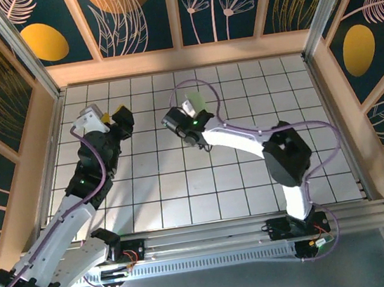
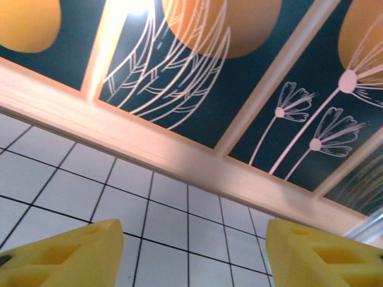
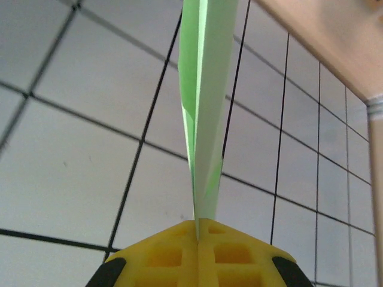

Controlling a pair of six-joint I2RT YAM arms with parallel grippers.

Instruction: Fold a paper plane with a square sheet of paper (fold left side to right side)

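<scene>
Apparently most of the folding is done. The right end effector [image 3: 197, 224] is clenched on the paper plane [image 3: 203, 89], pinching it at its lower end between the closed yellow fingertips. In the right wrist view the pale green paper stands edge-on, a narrow doubled strip with several layers pressed together, lifted above the tiled tabletop [image 1: 242, 94]. From above, the paper shows as a small pale shape [image 1: 195, 103] at that end effector, near the middle of the far half of the tabletop. The left end effector [image 1: 114, 117] is released, its yellow fingers [image 2: 72, 257] spread wide and holding nothing, well apart from the paper. Whether every crease is finished cannot be told edge-on; what seems left is setting the plane down.
</scene>
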